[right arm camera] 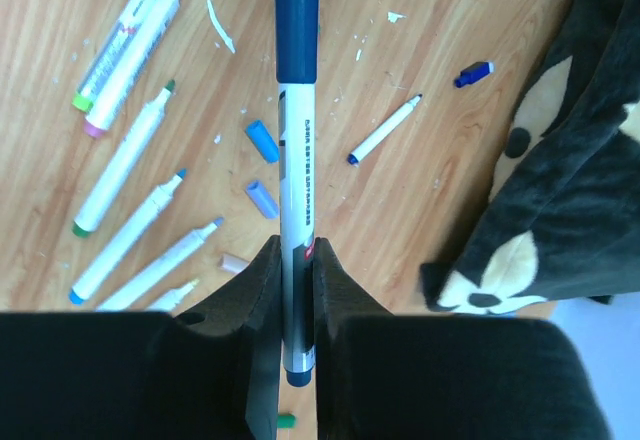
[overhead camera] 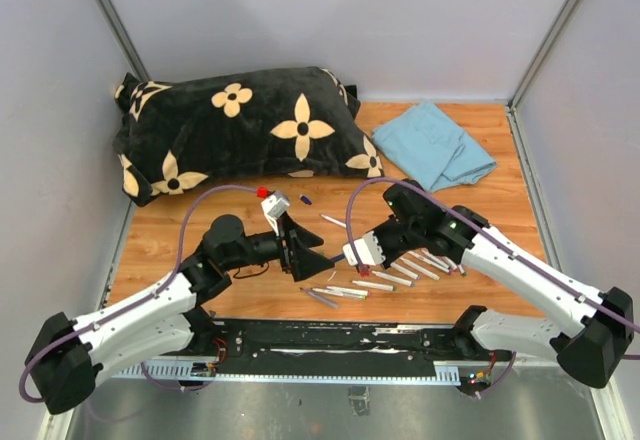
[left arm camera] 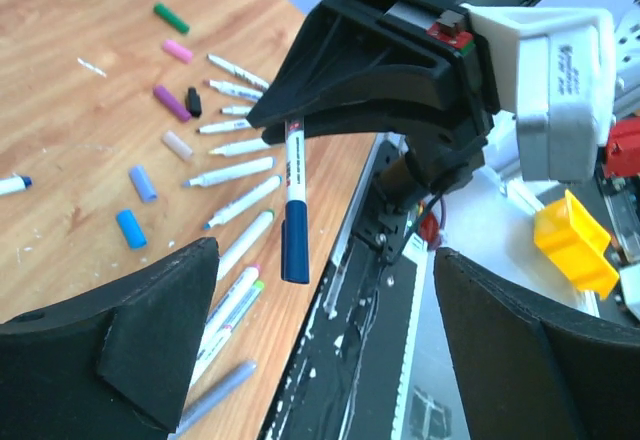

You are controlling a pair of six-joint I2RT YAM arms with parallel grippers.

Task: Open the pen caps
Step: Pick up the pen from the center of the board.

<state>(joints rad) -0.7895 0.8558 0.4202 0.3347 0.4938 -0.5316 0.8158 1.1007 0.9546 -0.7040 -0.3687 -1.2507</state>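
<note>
My right gripper (right arm camera: 297, 252) is shut on the white barrel of a marker pen (right arm camera: 297, 175) and holds it above the table. The pen's dark blue cap (right arm camera: 297, 20) is on and points at my left gripper (left arm camera: 325, 335). The left gripper is wide open and empty, and the dark blue cap (left arm camera: 295, 245) sits just ahead of the gap between its fingers (left arm camera: 110, 350). In the top view the two grippers (overhead camera: 318, 260) (overhead camera: 346, 254) meet over the table's front middle. Loose caps lie on the wood: green (left arm camera: 171, 17), pink (left arm camera: 178, 50), purple (left arm camera: 170, 102), black (left arm camera: 194, 101), blue (left arm camera: 131, 228).
Several uncapped white pens (overhead camera: 400, 272) lie fanned near the front edge, and two more uncapped pens (left arm camera: 232, 310) lie beside them. A black flowered pillow (overhead camera: 235, 130) fills the back left and a blue cloth (overhead camera: 438, 145) the back right. The black base rail (overhead camera: 340, 345) runs along the front.
</note>
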